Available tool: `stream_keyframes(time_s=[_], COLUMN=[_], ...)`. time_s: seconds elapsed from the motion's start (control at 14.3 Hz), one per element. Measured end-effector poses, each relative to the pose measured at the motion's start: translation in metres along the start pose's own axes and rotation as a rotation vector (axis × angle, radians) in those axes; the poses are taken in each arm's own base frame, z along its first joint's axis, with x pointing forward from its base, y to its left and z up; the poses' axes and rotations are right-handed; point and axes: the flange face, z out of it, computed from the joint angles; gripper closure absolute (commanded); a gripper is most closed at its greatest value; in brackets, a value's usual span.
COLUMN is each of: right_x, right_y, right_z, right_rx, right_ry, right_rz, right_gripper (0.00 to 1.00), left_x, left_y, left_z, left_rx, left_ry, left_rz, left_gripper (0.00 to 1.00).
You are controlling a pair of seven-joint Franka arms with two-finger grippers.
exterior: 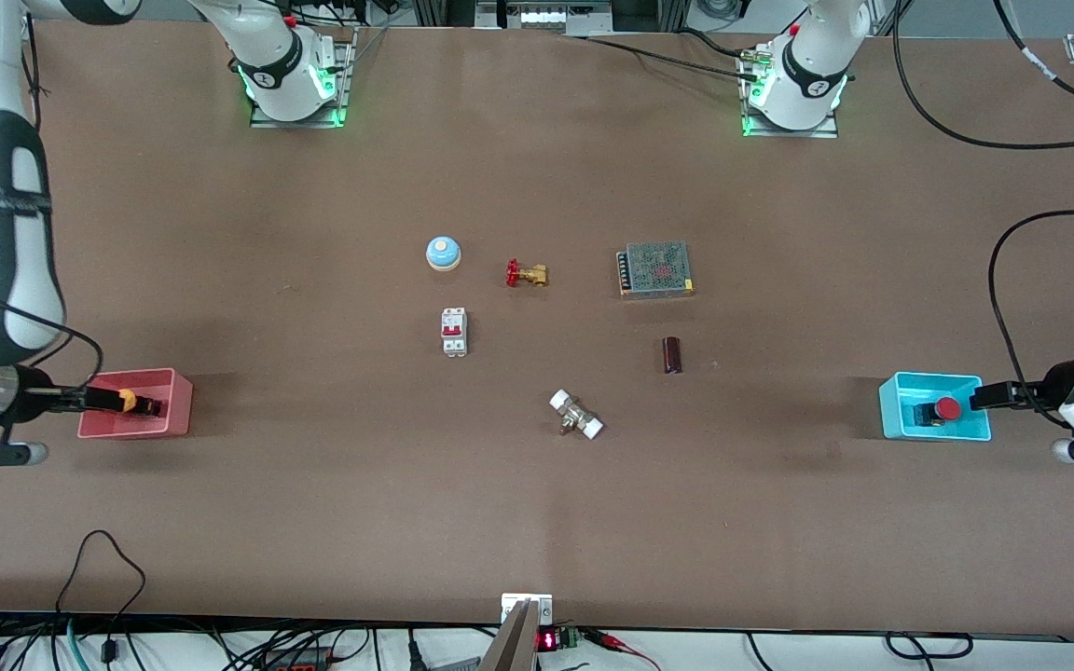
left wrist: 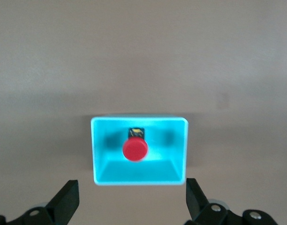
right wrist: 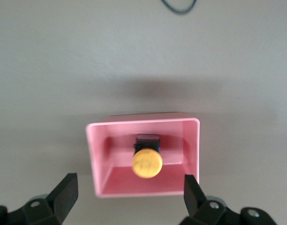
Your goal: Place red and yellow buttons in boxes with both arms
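We find the front view set high across the table (exterior: 537,522), facing the two arm bases along its top edge and taking in the whole surface. The left wrist view looks straight down, from close above, on the cyan box (left wrist: 139,178) (also seen in the front view at the left arm's end (exterior: 934,431)). The right wrist view looks down likewise on the pink box (right wrist: 142,190), shared with the front view at the right arm's end (exterior: 131,430). The wrist views share nothing with each other.
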Motion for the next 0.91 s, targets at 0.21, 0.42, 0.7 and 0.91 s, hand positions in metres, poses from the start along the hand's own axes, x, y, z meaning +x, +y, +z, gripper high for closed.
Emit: stream_keyframes(time_s=[0.21,0.42,0.7,0.91], right_x=[-0.018,-0.033,-0.055,-0.074], right_y=[-0.024,-0.06,-0.094,-0.104], right_z=[-0.068,-0.11,-0.155,-0.186], right_rx=[0.042,0.059,0.069,0.066], right_ry=[0.005,-0.003,-0.015,-0.018], right_rz=[-0.02,-0.056,-0.058,-0.063], right_gripper=[0.0,0.0,0.0,0.0], left_x=[-0.015,-0.036,-0.067,-0.085], left_y=[0.036,0.087,0.138,0.151], left_z=[-0.052,-0.104,-0.158,-0.185], left_rx=[-0.014,-0.022,-0.003,0.033], left_ry=[-0.026,-0.056,-0.069,-0.067], left_rz=[0.023,0.026,0.066,0.069], left_gripper=[0.0,0.0,0.0,0.0])
